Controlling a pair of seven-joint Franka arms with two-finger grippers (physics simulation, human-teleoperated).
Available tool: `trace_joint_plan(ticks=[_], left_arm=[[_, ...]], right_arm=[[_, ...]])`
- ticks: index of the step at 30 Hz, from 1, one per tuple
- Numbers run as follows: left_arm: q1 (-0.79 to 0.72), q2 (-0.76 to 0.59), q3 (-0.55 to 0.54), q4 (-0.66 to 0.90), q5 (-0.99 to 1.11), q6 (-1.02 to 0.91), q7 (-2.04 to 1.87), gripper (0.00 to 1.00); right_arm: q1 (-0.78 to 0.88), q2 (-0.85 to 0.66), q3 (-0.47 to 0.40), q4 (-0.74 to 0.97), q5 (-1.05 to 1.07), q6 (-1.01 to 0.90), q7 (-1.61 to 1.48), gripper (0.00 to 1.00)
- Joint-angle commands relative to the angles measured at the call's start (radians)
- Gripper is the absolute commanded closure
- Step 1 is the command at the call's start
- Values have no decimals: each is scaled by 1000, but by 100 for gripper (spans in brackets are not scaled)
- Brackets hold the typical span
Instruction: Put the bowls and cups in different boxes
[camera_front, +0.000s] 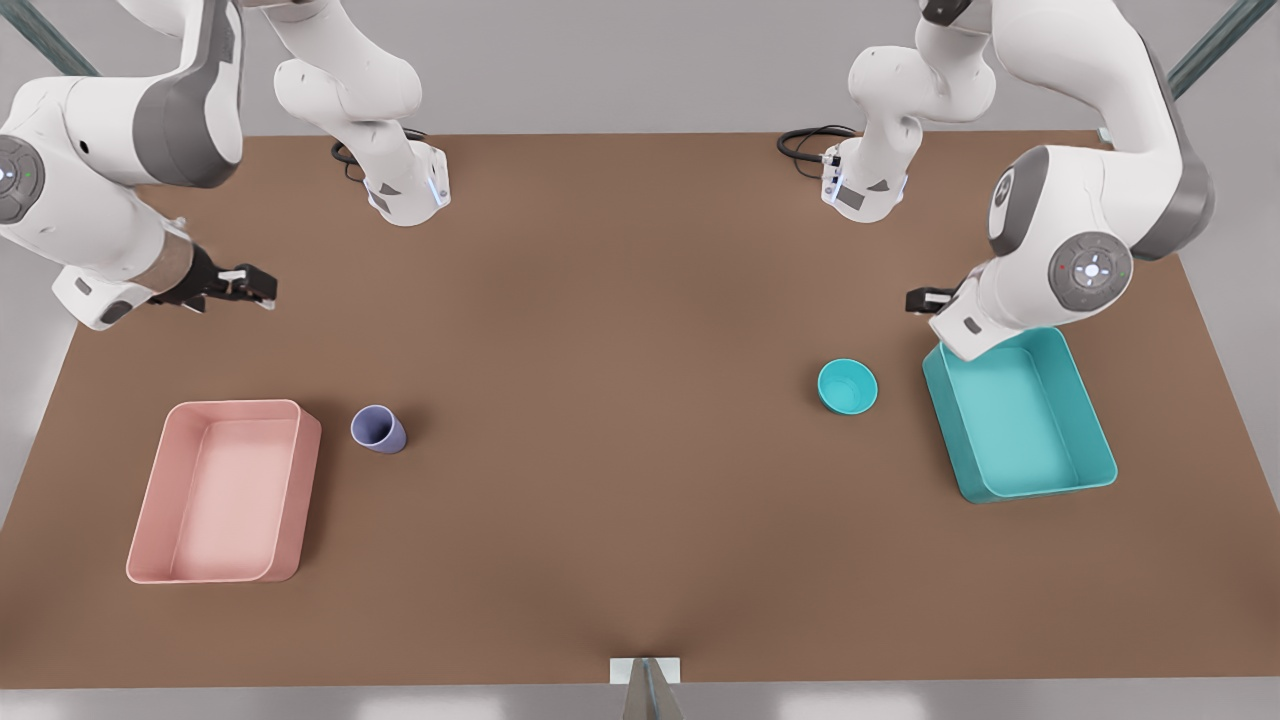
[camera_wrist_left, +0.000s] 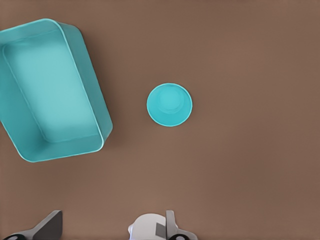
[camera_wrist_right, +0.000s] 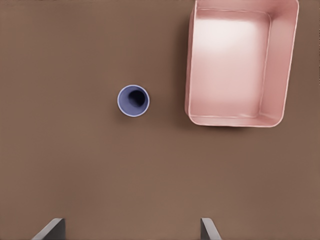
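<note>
We see the cup (camera_front: 379, 429) just beside one box (camera_front: 225, 490) at the front view's left; the bowl (camera_front: 847, 387) sits near the other box (camera_front: 1020, 415) at its right, all on the bench (camera_front: 620, 400).

No readable text, labels, brands or numbers appear on anything here.
</note>
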Motion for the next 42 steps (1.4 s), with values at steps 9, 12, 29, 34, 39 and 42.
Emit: trace_joint_plan(ticks=[9, 12, 29, 34, 39, 42], left_arm=[[-140, 284, -19, -275, 3, 751, -91, 0], [-144, 282, -21, -403, 3, 885, -94, 0], [-161, 335, -10, -528, 7, 914, -156, 79], [-111, 215, 5, -477, 66, 690, -162, 79], [133, 163, 5, -222, 66, 405, -215, 79], [218, 170, 73, -215, 65, 491, -162, 79]], right_arm=[[17, 209, 4, -212, 1, 435, -38, 0], [17, 231, 8, -335, 32, 599, -30, 0], [-19, 349, 8, -495, 58, 854, -24, 0], [-19, 375, 8, -495, 75, 866, -26, 0], [-19, 392, 8, -492, 73, 866, -24, 1], [-18, 416, 8, -484, 73, 866, -24, 33]])
